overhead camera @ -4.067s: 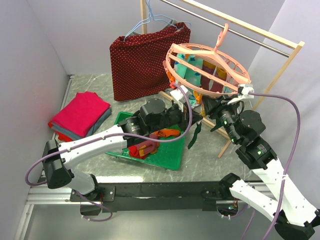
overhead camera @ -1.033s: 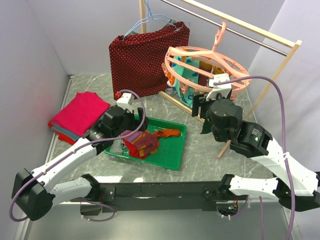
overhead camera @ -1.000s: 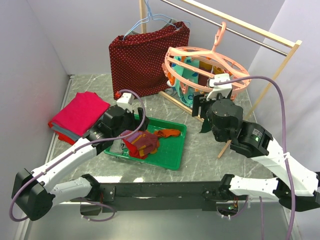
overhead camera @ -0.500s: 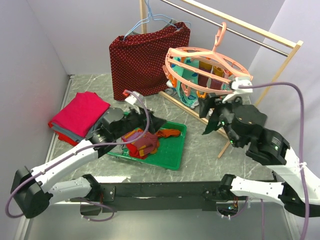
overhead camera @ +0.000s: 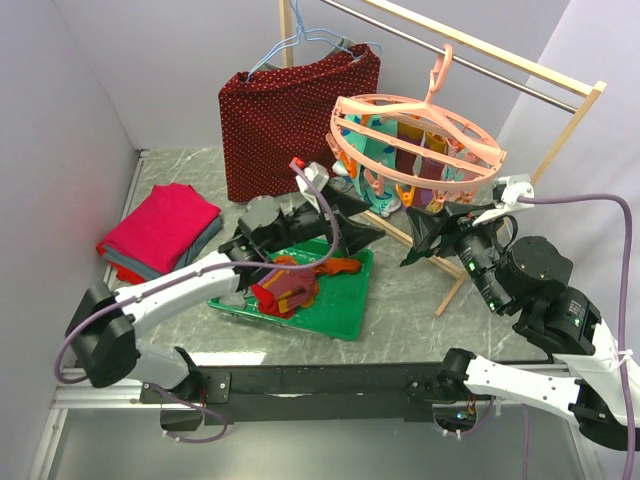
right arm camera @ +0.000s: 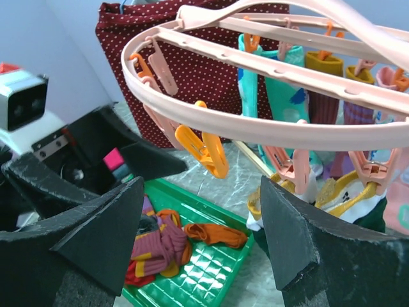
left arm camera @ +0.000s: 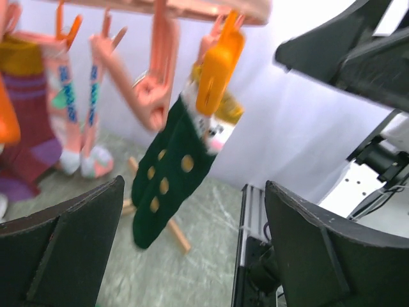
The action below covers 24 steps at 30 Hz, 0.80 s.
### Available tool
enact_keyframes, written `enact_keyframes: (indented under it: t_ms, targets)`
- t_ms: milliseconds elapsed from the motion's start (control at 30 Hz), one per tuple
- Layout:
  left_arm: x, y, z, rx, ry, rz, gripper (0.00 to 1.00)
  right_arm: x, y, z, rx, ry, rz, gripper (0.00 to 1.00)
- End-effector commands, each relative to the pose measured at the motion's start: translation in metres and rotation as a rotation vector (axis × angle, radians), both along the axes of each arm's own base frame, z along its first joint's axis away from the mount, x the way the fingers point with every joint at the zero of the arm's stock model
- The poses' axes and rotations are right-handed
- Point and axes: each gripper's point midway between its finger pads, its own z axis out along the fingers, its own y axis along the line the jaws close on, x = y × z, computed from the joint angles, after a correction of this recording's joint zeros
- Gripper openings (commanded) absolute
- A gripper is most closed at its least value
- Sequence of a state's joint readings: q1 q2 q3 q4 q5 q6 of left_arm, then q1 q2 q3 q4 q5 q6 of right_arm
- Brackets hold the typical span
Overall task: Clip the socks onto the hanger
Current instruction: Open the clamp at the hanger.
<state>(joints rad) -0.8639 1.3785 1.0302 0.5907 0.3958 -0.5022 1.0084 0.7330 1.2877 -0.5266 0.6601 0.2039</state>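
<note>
The salmon-pink hanger (overhead camera: 415, 135) hangs from the metal rod with several socks clipped under its ring (right arm camera: 255, 128). A dark green sock with yellow dots (left arm camera: 166, 185) hangs from an orange peg (left arm camera: 217, 64). Loose socks (overhead camera: 290, 285) lie bunched in the green tray, with a plain orange sock (right arm camera: 217, 235) beside them. My left gripper (overhead camera: 355, 225) is raised above the tray, pointing at the hanger's near-left side, open and empty (left arm camera: 192, 256). My right gripper (overhead camera: 440, 225) sits just below the ring's front edge, open and empty (right arm camera: 198, 249), facing the left one.
The green tray (overhead camera: 340, 315) lies at the middle front. A dark-red dotted cloth (overhead camera: 290, 115) hangs on a light-blue wire hanger (overhead camera: 300, 40) at the back. A folded pink-red stack (overhead camera: 160, 230) lies at the left. The wooden rack's leg (overhead camera: 450, 290) stands at the right.
My left gripper has moved slightly to the left. My right arm has drawn back to the right. Both have opened.
</note>
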Motion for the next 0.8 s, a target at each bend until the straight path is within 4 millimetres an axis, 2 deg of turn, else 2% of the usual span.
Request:
enact_keyframes:
  t_ms: [0, 333, 600, 767]
  targets:
    - [-0.017, -0.009, 0.056, -0.134, -0.130, -0.090, 0.95, -0.003, 0.006, 0.010, 0.050, -0.041, 0.036, 0.79]
    - [-0.005, -0.043, 0.054, -0.147, -0.124, -0.172, 0.86, -0.004, 0.009, 0.016, 0.053, -0.069, 0.061, 0.79]
    - [0.006, -0.054, 0.057, -0.157, -0.135, -0.163, 0.83, -0.005, 0.010, 0.017, 0.054, -0.074, 0.067, 0.79]
    - [0.007, -0.059, 0.061, -0.169, -0.132, -0.177, 0.70, -0.005, 0.009, 0.018, 0.048, -0.076, 0.067, 0.79]
